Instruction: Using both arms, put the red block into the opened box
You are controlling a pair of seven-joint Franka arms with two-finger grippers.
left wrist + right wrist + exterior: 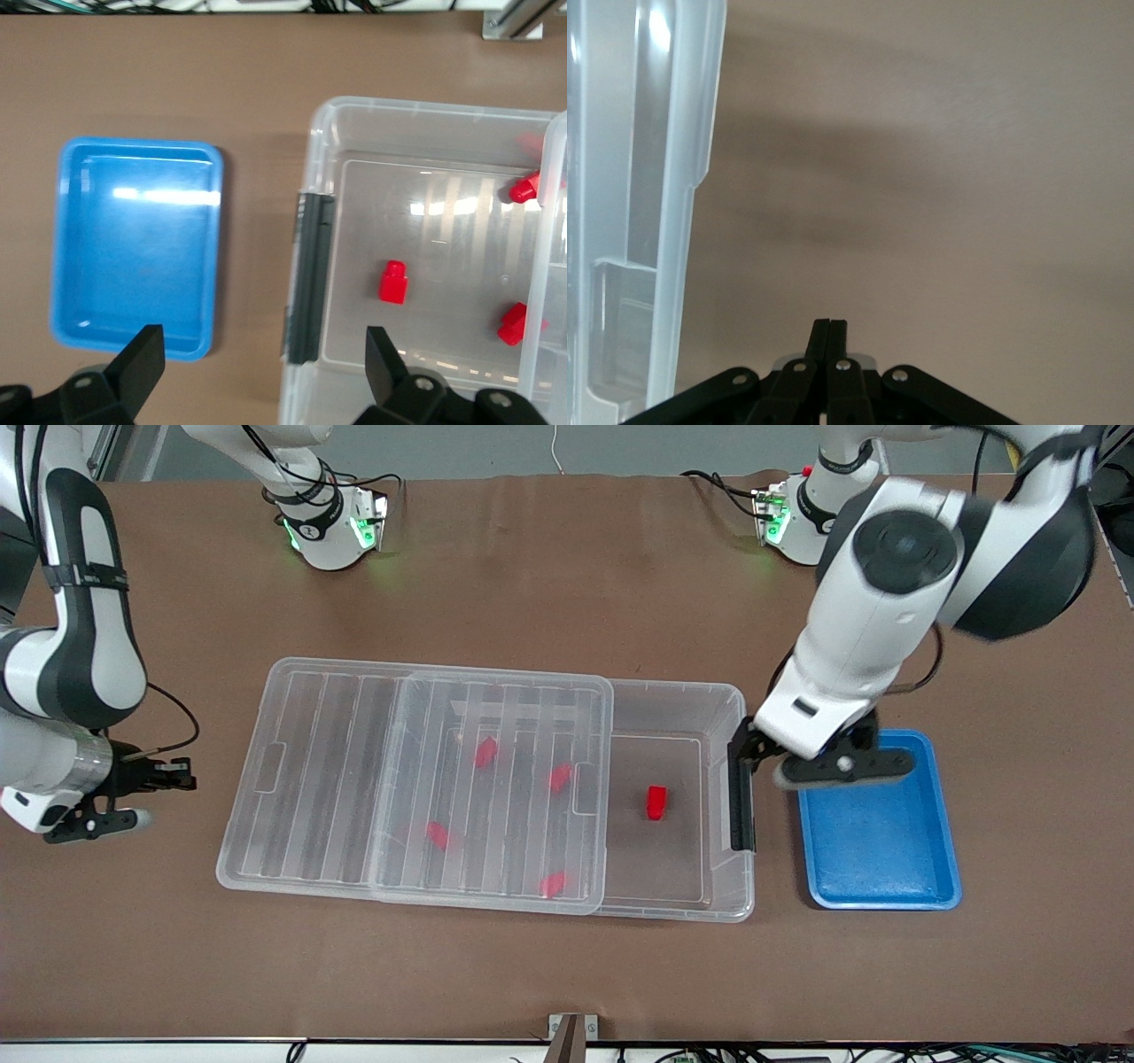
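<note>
A red block (654, 802) (392, 282) lies on the floor of the box (722, 691) (425, 115), in the uncovered part by the black handle (741, 806) (310, 274). The ribbed lid (354, 779) (664, 221) is slid toward the right arm's end and covers the remainder, with several more red blocks (485, 752) under it. My left gripper (780, 760) (261, 345) hangs open and empty over the handle end of the box and the table strip beside it. My right gripper (173, 774) (830, 326) is shut on nothing, over bare table beside the lid's end.
A blue tray (877, 850) (133, 257) with nothing in it sits beside the box's handle end, toward the left arm's end of the table. Both arm bases stand along the table edge farthest from the front camera. Brown table surrounds the box.
</note>
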